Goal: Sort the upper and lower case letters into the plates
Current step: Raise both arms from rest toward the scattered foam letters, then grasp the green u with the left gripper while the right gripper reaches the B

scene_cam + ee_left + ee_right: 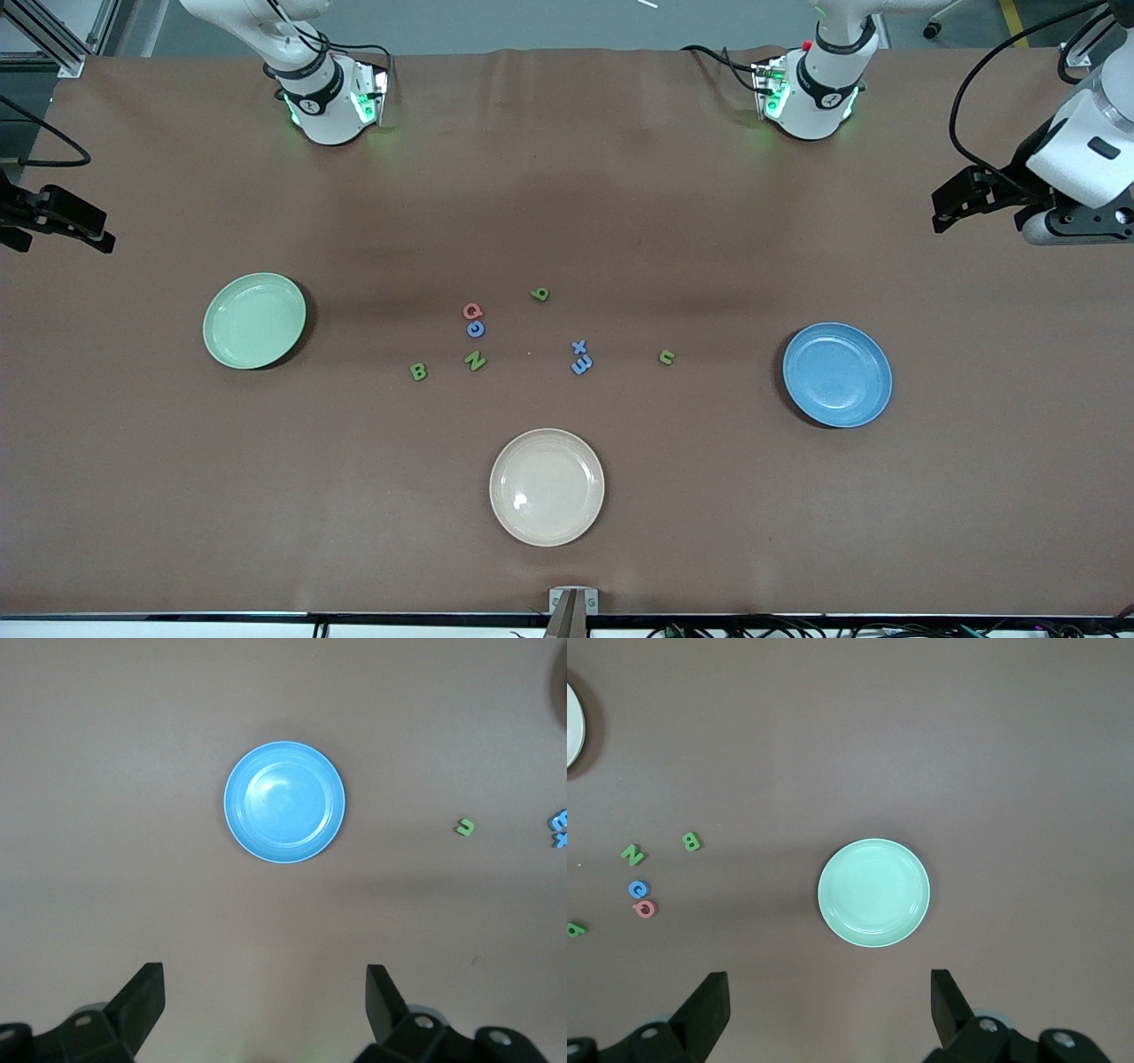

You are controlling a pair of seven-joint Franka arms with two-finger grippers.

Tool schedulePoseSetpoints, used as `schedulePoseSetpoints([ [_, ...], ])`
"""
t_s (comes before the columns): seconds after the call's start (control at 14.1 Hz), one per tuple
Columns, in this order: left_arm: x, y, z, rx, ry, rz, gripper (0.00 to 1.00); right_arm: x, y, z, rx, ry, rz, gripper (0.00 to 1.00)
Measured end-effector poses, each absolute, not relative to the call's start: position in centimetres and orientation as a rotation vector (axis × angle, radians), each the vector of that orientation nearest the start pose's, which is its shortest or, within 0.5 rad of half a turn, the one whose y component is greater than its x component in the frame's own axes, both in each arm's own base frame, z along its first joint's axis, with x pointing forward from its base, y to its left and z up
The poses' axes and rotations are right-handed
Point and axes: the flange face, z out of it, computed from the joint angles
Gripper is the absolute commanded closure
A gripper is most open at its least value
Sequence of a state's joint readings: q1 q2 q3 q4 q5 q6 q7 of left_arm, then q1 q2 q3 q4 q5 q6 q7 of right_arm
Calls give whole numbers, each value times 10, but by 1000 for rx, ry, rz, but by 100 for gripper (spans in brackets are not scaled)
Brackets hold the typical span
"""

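Brown counter (620,177) carried all eight letters (532,337) unsorted, between the mint plate (254,320) and blue plate (837,374), both empty. Left gripper (266,992) hung over the blue plate, right gripper (830,992) over the mint plate, fingers spread wide, nothing held.

place: robotics lab | evidence: two white arm bases (328,97) bolted along one edge of a brown-covered tabletop (567,549) | loose black cables (974,106) | aluminium frame (53,35) at a corner | grey floor | camera mount (572,607) at the facing edge
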State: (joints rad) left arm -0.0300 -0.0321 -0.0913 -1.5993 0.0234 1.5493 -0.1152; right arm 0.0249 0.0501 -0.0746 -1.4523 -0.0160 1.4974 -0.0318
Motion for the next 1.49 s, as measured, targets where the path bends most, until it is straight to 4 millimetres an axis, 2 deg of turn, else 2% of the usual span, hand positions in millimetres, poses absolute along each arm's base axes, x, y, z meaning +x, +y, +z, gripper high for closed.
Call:
schedulePoseSetpoints([
  [0.36,539,-63,627,-3113,6,22,0,562,-28,646,-3161,30,9,0],
  [0.57,542,-78,618,-3112,47,44,0,562,-28,646,-3161,29,8,0],
  [0.78,555,-128,583,-3113,45,72,0,562,-28,646,-3161,28,7,0],
  [1.0,567,-198,529,-3092,-74,93,0,563,-24,646,-3157,18,7,0],
  [1.14,571,-247,483,-3067,-97,89,0,564,0,645,-3151,-47,9,0],
  [1.28,578,-281,436,-3072,-145,90,0,567,47,636,-3143,-97,34,0],
  [1.35,579,-296,414,-3076,-171,94,0,569,73,626,-3141,-91,57,0],
  [1.49,577,-329,369,-3085,-226,88,0,578,127,594,-3152,-29,111,0],
])
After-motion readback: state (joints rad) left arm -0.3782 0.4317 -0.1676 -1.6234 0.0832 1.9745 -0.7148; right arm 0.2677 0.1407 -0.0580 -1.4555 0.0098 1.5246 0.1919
